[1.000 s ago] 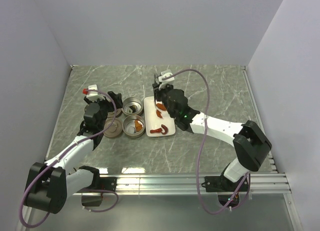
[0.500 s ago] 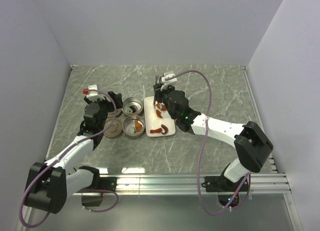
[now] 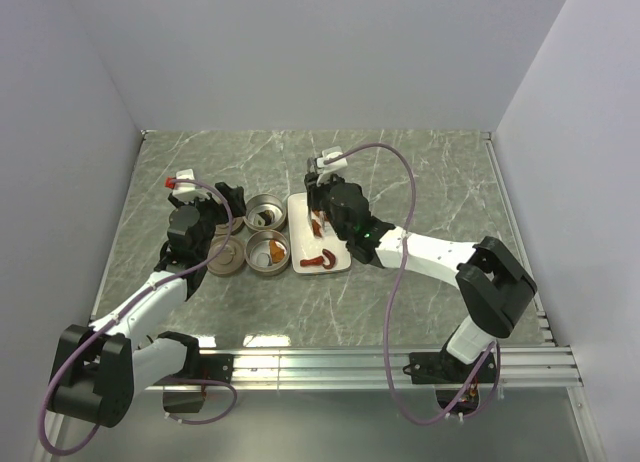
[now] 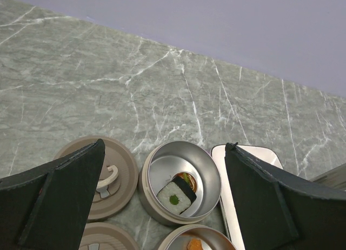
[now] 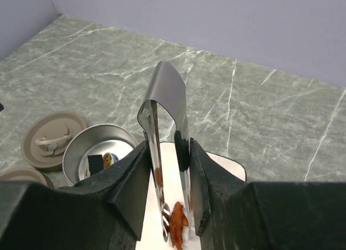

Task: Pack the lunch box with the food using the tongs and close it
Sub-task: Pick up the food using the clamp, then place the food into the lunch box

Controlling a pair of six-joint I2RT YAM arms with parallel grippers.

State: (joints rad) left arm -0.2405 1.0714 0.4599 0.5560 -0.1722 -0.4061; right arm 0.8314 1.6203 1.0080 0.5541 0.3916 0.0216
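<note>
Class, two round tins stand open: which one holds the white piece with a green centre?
The far tin, the upper one in the top view; the near tin shows an orange piece instead.

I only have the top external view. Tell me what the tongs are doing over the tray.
Observer: In the right wrist view, the right gripper is shut on the tongs, and an orange piece sits between their tips over the white tray.
Operator: Report what's inside the far tin.
Observer: Left wrist view: a white piece with a dark band and a green centre lies in it.
Operator: Give me the left gripper's state.
Observer: The left gripper is wide open and empty, and a lid lies beside the far tin.
</note>
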